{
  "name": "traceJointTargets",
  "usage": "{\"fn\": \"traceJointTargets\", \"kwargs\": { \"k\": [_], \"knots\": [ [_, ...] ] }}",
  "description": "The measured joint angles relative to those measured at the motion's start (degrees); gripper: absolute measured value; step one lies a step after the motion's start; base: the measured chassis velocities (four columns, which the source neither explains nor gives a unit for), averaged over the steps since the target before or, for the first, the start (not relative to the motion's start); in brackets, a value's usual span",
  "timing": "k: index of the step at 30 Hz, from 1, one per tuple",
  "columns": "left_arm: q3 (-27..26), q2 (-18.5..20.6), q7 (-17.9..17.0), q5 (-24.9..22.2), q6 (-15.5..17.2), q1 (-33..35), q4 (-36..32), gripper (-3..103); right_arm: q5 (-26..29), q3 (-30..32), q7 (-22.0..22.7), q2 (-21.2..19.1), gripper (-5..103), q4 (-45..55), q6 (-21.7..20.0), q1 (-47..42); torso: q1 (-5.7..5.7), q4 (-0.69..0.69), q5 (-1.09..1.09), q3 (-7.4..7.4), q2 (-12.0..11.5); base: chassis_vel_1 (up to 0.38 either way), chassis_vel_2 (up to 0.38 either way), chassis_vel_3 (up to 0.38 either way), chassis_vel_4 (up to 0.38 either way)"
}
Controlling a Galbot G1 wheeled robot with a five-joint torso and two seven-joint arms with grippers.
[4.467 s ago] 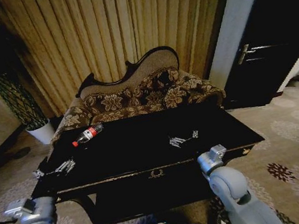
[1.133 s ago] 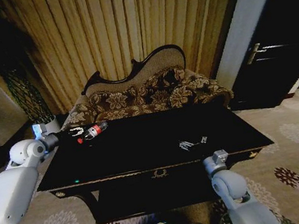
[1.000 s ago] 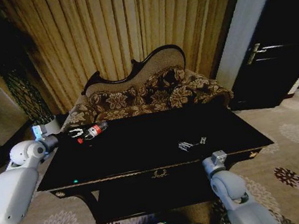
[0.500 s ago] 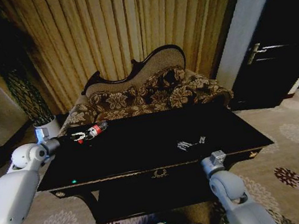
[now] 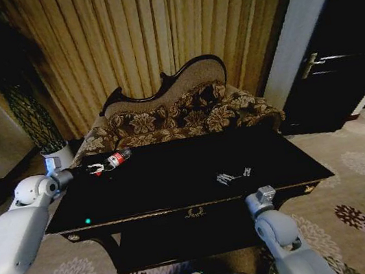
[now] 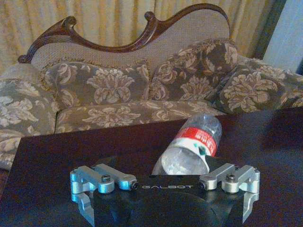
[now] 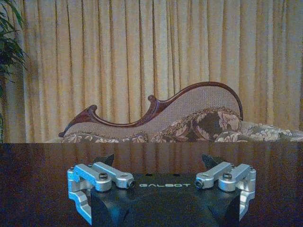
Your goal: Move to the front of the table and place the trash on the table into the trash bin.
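Observation:
On the far left of the black glossy table (image 5: 174, 173) lies the trash I can see, a clear plastic bottle (image 5: 118, 158) with a red label and cap. My left gripper (image 5: 95, 168) reaches in over the table's left end. It is open right at the bottle's cap end. In the left wrist view the bottle (image 6: 191, 149) lies just ahead of the left gripper (image 6: 163, 189), in line with the gap between the spread fingers. My right gripper (image 5: 234, 175) hovers open and empty over the table's front right. The trash bin is out of view.
A carved floral sofa (image 5: 179, 113) stands close behind the table, with curtains behind it. A white plant pot (image 5: 58, 155) sits on the floor at the far left. A dark door (image 5: 338, 64) is at the right. Patterned carpet surrounds the table.
My left gripper has crept forward and a little lower, nearing the bottle's cap end. The bottle has not moved, but my right gripper has.

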Motion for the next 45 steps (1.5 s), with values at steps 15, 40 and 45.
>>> {"fn": "traceJointTargets", "kwargs": {
  "k": [15,40,45],
  "knots": [
    [6.36,-3.09,2.57,3.58,-0.05,-7.41,5.05,100,0.34,0.33,0.0,-1.01,100,-2.06,0.53,2.96,0.0,-0.01,0.0,0.0,0.0,0.0,0.0,0.0,0.0],
    [7.24,-3.77,4.5,4.79,0.96,-7.15,5.52,96,0.41,0.14,0.0,-1.17,100,-2.89,1.27,4.15,0.0,0.0,0.0,0.0,0.0,0.0,0.0,0.0,0.0],
    [7.14,-3.77,4.49,4.61,0.97,-7.05,5.53,81,0.41,0.13,0.0,-1.09,100,-2.97,1.41,4.24,0.0,0.0,0.0,0.0,0.0,0.0,0.0,0.0,0.0]
  ]
}}
